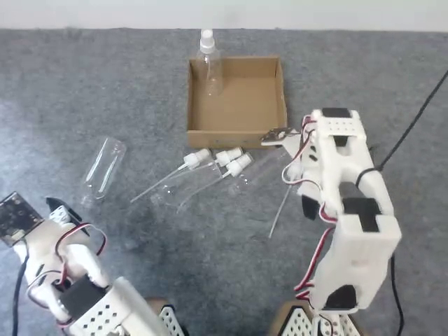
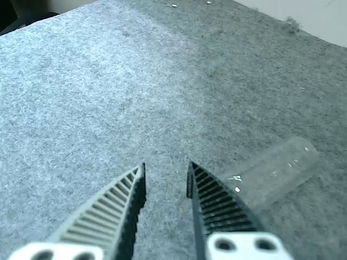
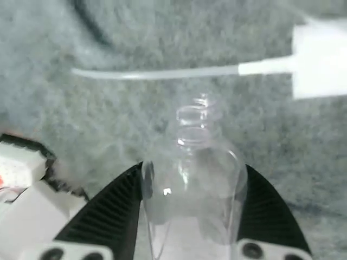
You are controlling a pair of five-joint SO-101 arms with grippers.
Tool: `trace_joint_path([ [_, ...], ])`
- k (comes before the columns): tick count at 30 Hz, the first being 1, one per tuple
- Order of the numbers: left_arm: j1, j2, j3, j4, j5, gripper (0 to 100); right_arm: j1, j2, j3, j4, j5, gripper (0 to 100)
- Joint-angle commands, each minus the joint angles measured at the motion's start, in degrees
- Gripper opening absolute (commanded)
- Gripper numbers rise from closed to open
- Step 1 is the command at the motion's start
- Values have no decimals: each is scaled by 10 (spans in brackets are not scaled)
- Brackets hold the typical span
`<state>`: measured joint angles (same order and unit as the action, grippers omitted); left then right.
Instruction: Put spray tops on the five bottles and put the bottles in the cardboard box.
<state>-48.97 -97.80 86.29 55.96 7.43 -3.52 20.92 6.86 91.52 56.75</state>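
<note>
My right gripper [image 3: 192, 169] is shut on a clear, topless bottle [image 3: 190, 184] whose threaded neck points away from the fingers. In the high view this gripper [image 1: 278, 138] sits by the front right corner of the cardboard box [image 1: 269, 126]. A spray top [image 3: 320, 59] with a long tube lies on the carpet just past the bottle's neck. One bottle [image 1: 210, 66] with a top on stands in the box's far left corner. Three spray tops [image 1: 227, 157] lie in front of the box. My left gripper [image 2: 165, 176] is open over bare carpet, with a clear bottle [image 2: 276, 170] lying beside it.
The clear bottle [image 1: 103, 168] lies alone on the grey carpet at the left. A fourth spray top's dip tube [image 1: 278, 210] lies beside the right arm [image 1: 350, 210]. A black cable [image 1: 413, 126] runs along the right edge. Faint clear bottles lie among the spray tops.
</note>
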Motion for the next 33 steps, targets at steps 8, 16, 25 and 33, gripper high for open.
trace_joint_path([
  [8,2,-11,-9,-26,-14,123,-10,-131,145,-167,-7,192],
  [16,2,-11,-9,-26,-14,123,-15,-137,153,-182,-6,347],
  [25,2,-11,-9,-26,-14,123,-65,-136,150,-203,-6,340],
  [33,2,-11,-8,-26,-15,123,-49,-132,151,-228,1,340],
])
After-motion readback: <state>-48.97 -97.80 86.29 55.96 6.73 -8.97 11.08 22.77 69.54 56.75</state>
